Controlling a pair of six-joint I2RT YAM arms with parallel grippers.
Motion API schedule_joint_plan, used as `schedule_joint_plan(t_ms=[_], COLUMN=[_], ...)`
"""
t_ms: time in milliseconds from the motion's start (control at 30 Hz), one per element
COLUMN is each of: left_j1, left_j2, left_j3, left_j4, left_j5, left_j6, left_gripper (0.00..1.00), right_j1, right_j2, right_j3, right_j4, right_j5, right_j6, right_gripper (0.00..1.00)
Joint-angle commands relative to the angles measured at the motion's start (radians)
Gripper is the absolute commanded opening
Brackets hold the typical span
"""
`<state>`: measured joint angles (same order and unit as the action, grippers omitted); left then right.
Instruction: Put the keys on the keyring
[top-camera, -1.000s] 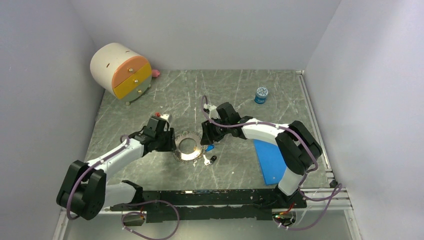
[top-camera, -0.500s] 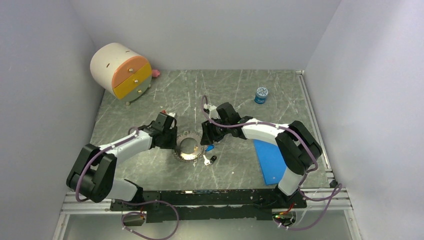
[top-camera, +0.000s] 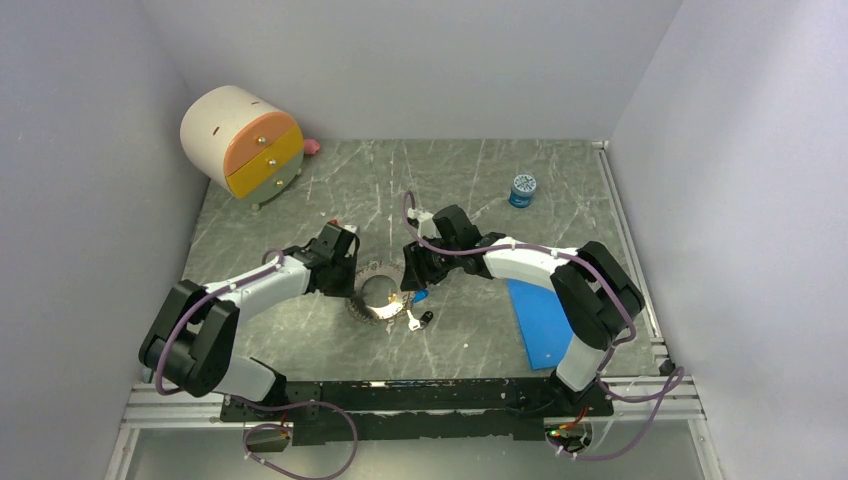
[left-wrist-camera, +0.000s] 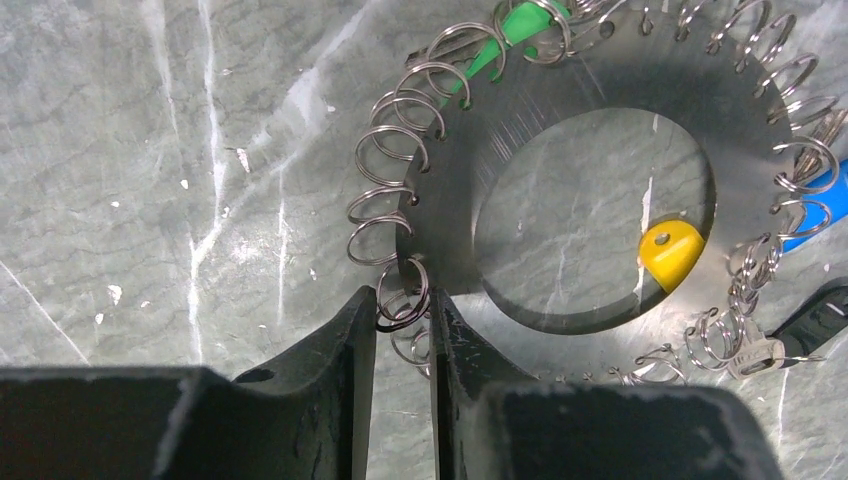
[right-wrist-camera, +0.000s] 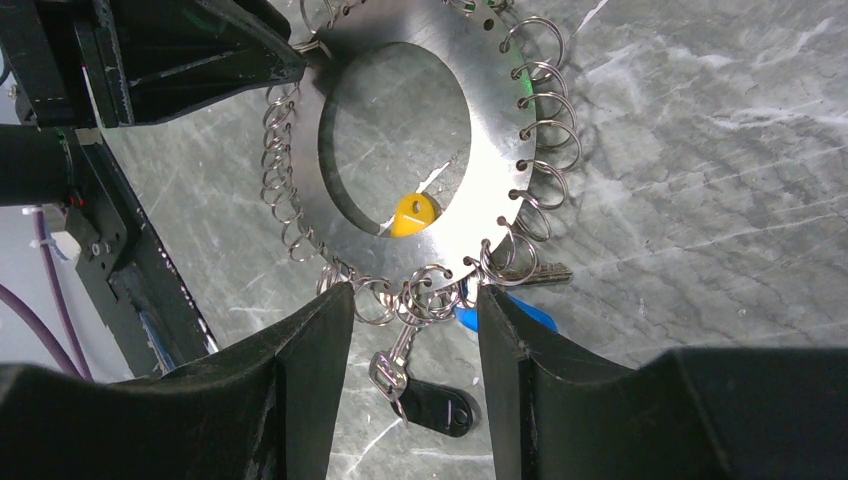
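Grey marbled desk (top-camera: 480, 180), pale walls around. Flat at its centre, between the arms, lies the keyring (left-wrist-camera: 450, 200): a silvery disc with small wire loops all round the rim. Several keys hang at that rim: yellow key (left-wrist-camera: 670, 250) showing through the hole, green key (left-wrist-camera: 515, 20) at the far edge, blue key (right-wrist-camera: 520, 320) and black key (right-wrist-camera: 435, 405) on the right arm's side.

Left end effector (left-wrist-camera: 403, 312) is narrow, its fingers bracketing one rim loop. Cannot tell if it pinches; likely there to steady the disc.

Right end effector (right-wrist-camera: 415, 300) is half wide, straddling the loops and holding nothing. Placed, I judge, to work a key on.

Blue jar (top-camera: 522, 190) and drawer box (top-camera: 242, 140) sit well apart.
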<state>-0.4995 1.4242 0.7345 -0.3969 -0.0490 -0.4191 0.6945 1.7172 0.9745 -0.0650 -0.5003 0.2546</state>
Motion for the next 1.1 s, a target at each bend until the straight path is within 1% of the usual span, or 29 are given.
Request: schedule_joint_plan(t_ms=[0, 133, 233, 267, 467, 567, 767, 800, 833, 867, 933, 1000, 1067], left_j1=[-0.015, -0.021, -0.025, -0.024, -0.026, -0.028, -0.028, -0.029, -0.027, -0.027, -0.027, -0.026, -0.019], left_j2=[-0.032, -0.046, -0.073, -0.083, -0.101, -0.097, -0.11, -0.109, -0.105, -0.099, -0.085, -0.066, -0.046], left_j3=[0.048, 0.06, 0.054, 0.051, 0.067, 0.074, 0.072, 0.068, 0.062, 0.055, 0.04, 0.031, 0.02], left_j4=[-0.039, -0.075, -0.082, -0.081, -0.1, -0.113, -0.161, -0.164, -0.163, -0.158, -0.14, -0.121, -0.098], left_j5=[-0.016, -0.028, -0.032, -0.032, -0.019, -0.027, -0.08, -0.081, -0.079, -0.074, -0.065, -0.052, -0.027], left_j6=[0.023, 0.028, 0.026, 0.027, 0.056, 0.063, 0.013, 0.001, -0.01, -0.02, -0.04, -0.051, -0.06], left_gripper=[0.18, 0.19, 0.18, 0.17, 0.03, 0.03, 0.15, 0.18, 0.24, 0.28, 0.34, 0.37, 0.37], right_j1=[-0.003, -0.004, -0.004, -0.004, -0.003, -0.003, -0.004, -0.004, -0.003, -0.003, -0.003, -0.004, -0.003], right_j2=[-0.021, -0.036, -0.047, -0.05, -0.056, -0.059, -0.058, -0.056, -0.055, -0.053, -0.054, -0.058, -0.062], right_j3=[0.008, 0.0, 0.003, 0.004, 0.009, 0.008, 0.01, 0.011, 0.011, 0.01, 0.01, 0.006, 0.003], right_j4=[0.039, 0.051, 0.048, 0.05, 0.049, 0.054, 0.048, 0.047, 0.047, 0.047, 0.047, 0.053, 0.056], right_j5=[-0.013, -0.015, -0.012, -0.011, -0.013, -0.018, -0.023, -0.023, -0.024, -0.024, -0.024, -0.028, -0.029], right_j6=[0.005, 0.006, -0.003, -0.007, -0.014, -0.012, -0.017, -0.017, -0.018, -0.018, -0.016, -0.012, -0.012], right_gripper=[0.52, 0.52, 0.52, 0.52, 0.53, 0.53, 0.54, 0.54, 0.54, 0.54, 0.54, 0.54, 0.54])
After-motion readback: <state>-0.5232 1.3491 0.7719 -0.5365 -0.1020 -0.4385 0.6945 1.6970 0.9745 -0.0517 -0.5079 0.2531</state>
